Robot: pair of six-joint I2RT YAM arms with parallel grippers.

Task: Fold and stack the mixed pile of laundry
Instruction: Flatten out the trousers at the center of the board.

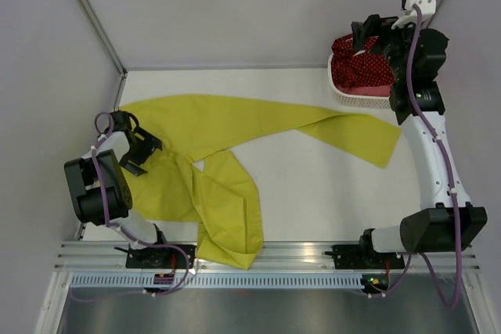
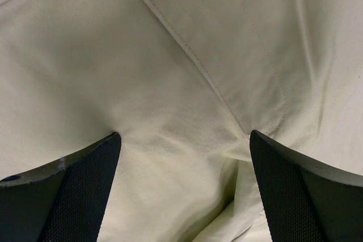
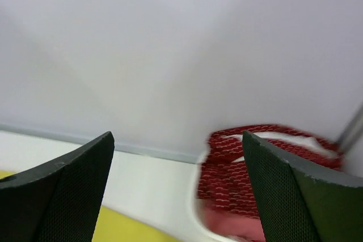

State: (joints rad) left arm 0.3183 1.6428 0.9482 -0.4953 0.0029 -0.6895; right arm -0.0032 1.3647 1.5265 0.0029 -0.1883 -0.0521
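1. White worktop: flat, walled in by pale panels, with both arm bases bolted on the near rail.
2. Long yellow-green fabric garment: part of the laundry and the only piece out on the worktop. It is spread from the far left corner across to the right of centre, and one leg-like length folds back and hangs over the near rail. My left wrist camera is right down on it. The cloth reads pale there, with a stitched seam running diagonally. A sliver of it shows at the bottom of the right wrist view.
3. White perforated plastic basket: sits at the far right corner of the worktop, and its rim is blurred in the right wrist view.
4. Dark red white-dotted cloth: heaped in the basket.
5. Salmon-pink piece: lies in the basket at its near edge, under the dotted cloth.
6. Left claw: over the garment's left end, spread wide. Its fingertips are at the cloth and it pinches nothing.
7. Right claw: up over the basket's far side, spread wide, with nothing held between the fingers.
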